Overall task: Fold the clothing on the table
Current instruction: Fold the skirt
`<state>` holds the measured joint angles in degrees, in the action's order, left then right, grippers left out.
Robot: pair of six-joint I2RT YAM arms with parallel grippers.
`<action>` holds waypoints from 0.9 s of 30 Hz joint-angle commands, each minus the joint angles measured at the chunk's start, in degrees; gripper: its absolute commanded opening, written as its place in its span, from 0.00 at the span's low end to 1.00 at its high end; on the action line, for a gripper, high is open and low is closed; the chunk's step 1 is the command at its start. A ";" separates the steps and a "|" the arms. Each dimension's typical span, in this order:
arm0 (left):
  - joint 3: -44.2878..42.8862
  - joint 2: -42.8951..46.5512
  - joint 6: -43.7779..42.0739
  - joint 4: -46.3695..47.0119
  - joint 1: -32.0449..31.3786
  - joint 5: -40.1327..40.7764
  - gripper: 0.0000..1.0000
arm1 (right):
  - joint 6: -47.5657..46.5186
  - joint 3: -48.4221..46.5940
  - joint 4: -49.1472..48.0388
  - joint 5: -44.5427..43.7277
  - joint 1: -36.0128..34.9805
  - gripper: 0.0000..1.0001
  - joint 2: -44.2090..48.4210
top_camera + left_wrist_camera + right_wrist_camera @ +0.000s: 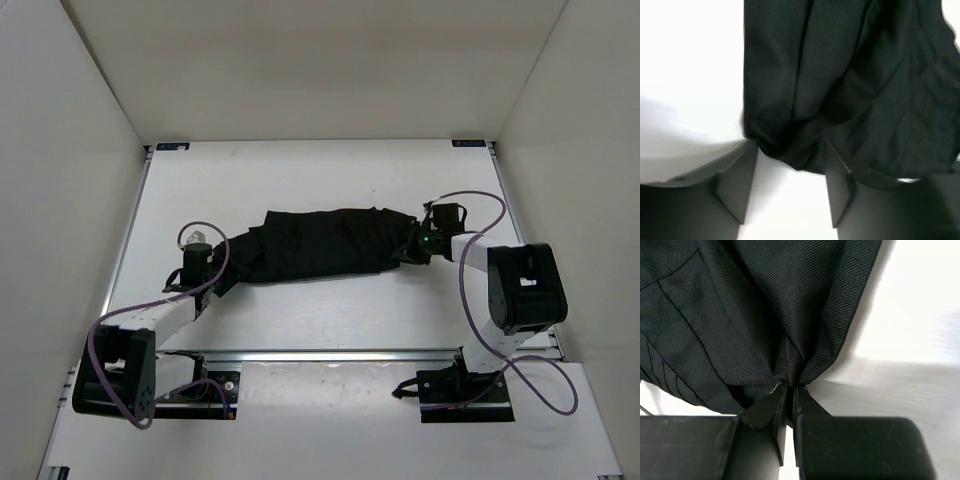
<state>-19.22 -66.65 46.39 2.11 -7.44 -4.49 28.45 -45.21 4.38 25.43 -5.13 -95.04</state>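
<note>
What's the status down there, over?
Right tool shut on the clothing. Left tool open, straddling its other end. Garment laid out in a long strip on the table. No obstacles seen.

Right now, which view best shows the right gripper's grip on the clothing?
Right wrist: the right gripper is shut on a bunched fold of the clothing, close up. Top external shows only where it meets the garment's end; left wrist misses it.
</note>
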 commanded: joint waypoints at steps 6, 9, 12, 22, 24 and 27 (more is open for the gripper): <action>-6.62 -11.22 0.98 6.15 -6.70 -6.50 0.00 | -3.22 -0.31 3.70 -3.10 4.41 0.01 5.65; -6.79 -12.79 1.68 7.03 -9.16 -5.96 0.00 | -6.10 -2.68 8.78 -8.80 5.04 0.00 8.99; -6.44 -15.60 2.04 10.97 -10.13 -7.63 0.00 | -11.29 -11.11 18.34 -13.21 3.72 0.00 9.36; -8.81 -21.85 2.30 16.08 -11.28 -7.90 0.00 | -13.07 -35.91 30.79 -12.87 -16.73 0.00 1.27; -9.16 -22.12 2.21 15.91 -10.75 -8.07 0.00 | -11.75 -38.36 29.03 -11.81 -20.95 0.00 -0.14; -9.17 -22.99 1.86 16.69 -10.05 -7.99 0.00 | -11.22 -42.05 26.48 -10.67 -26.85 0.00 -3.56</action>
<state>-27.38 -88.86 49.36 18.59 -18.13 -13.10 16.49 -83.74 31.97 13.69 -28.60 -96.40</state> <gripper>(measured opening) 0.017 0.030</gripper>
